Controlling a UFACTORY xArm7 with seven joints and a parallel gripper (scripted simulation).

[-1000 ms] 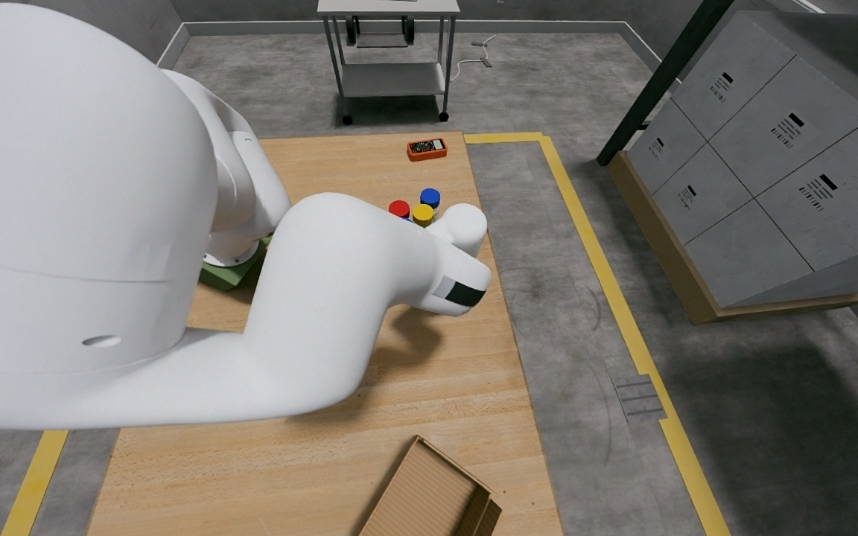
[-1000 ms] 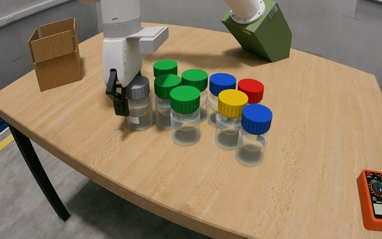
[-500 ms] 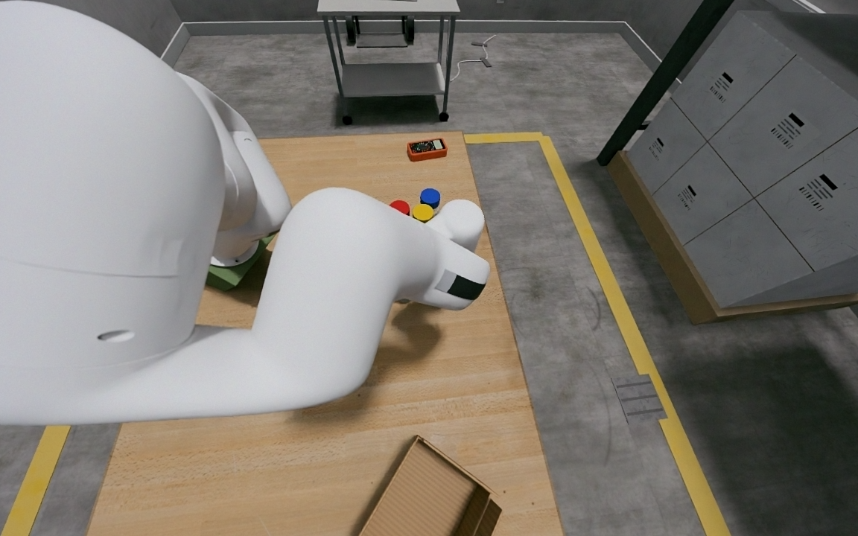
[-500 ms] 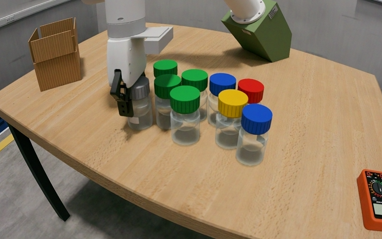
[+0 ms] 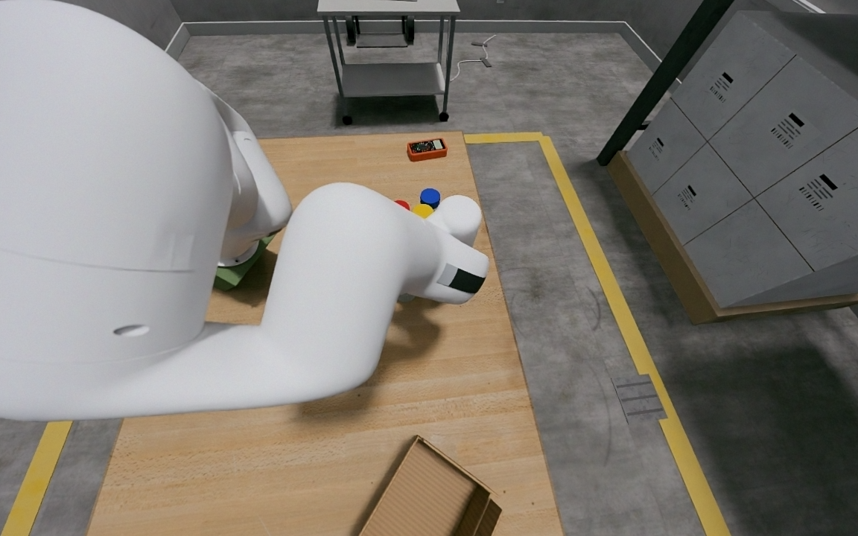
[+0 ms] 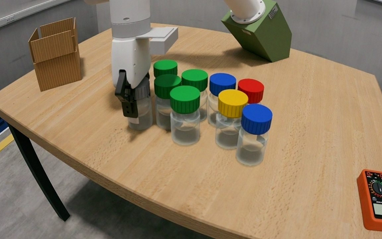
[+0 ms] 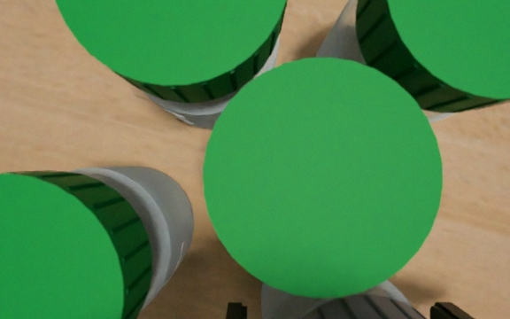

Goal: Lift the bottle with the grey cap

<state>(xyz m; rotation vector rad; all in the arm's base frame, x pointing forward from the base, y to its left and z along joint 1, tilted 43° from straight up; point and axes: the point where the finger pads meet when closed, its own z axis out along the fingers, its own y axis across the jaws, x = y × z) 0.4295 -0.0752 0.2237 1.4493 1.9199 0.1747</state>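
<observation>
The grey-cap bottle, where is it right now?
In the exterior view the grey-cap bottle stands on the table at the left end of the cluster, beside a green-capped bottle, with the open gripper lowered around it.

No text can be read: the labels on the grey lockers [image 5: 785, 152] right of the table [image 5: 352, 413], and the dial markings on the orange multimeter [image 6: 377, 199], are too small.

Four green caps [image 6: 184, 99], two blue [image 6: 256, 118], one yellow [image 6: 232, 102], red [image 6: 250, 89], grey [image 6: 142, 90].
</observation>
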